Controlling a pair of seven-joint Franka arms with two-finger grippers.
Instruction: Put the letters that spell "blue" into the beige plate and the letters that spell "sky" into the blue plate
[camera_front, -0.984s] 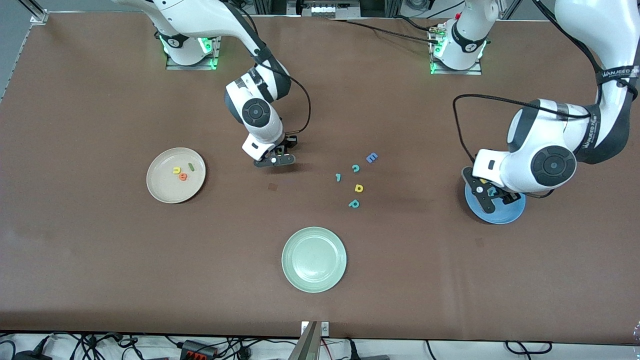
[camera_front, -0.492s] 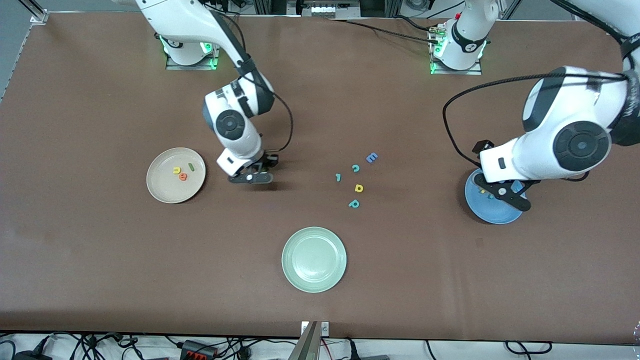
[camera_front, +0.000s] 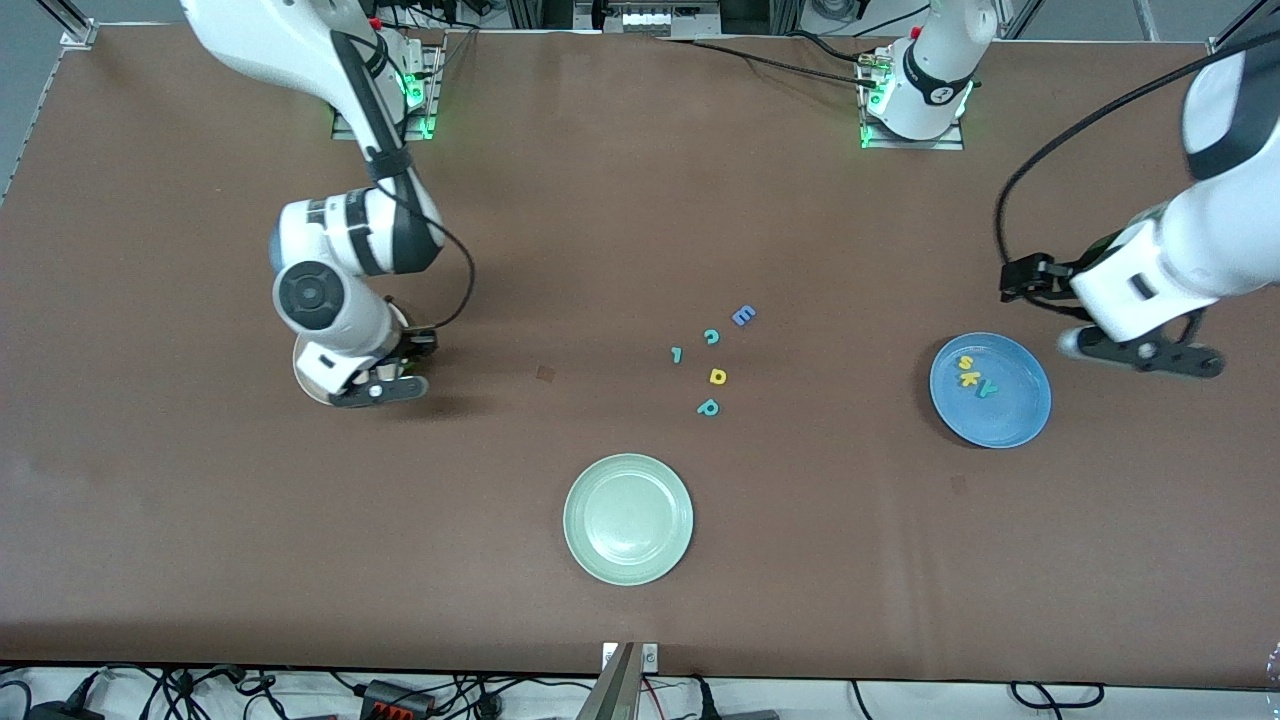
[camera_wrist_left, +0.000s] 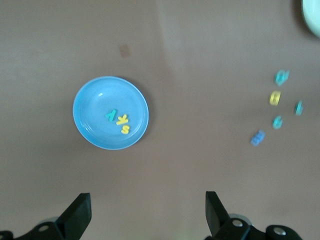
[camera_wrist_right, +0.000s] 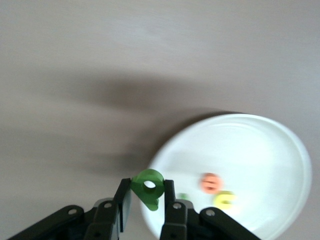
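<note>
Right gripper (camera_wrist_right: 147, 202) is clamped on the dark green b (camera_wrist_right: 148, 187), hanging over the rim of the beige plate (camera_wrist_right: 280, 150); beneath it in the plate lie three letters: orange e (camera_wrist_right: 210, 182), yellow u (camera_wrist_right: 224, 199) and the green l (camera_wrist_right: 183, 197), half hidden by a finger. Left gripper (camera_front: 1140, 352) hangs with its jaws spread wide and empty over bare table just off the blue plate (camera_front: 1020, 410), toward the left arm's end. That plate holds three: yellow s (camera_front: 966, 363), yellow k (camera_front: 968, 378), teal y (camera_front: 986, 389). Five stray letters (camera_front: 712, 360) sit mid-table between the grippers, with one pale green plate (camera_front: 628, 519); broad bare tabletop surrounds them.
</note>
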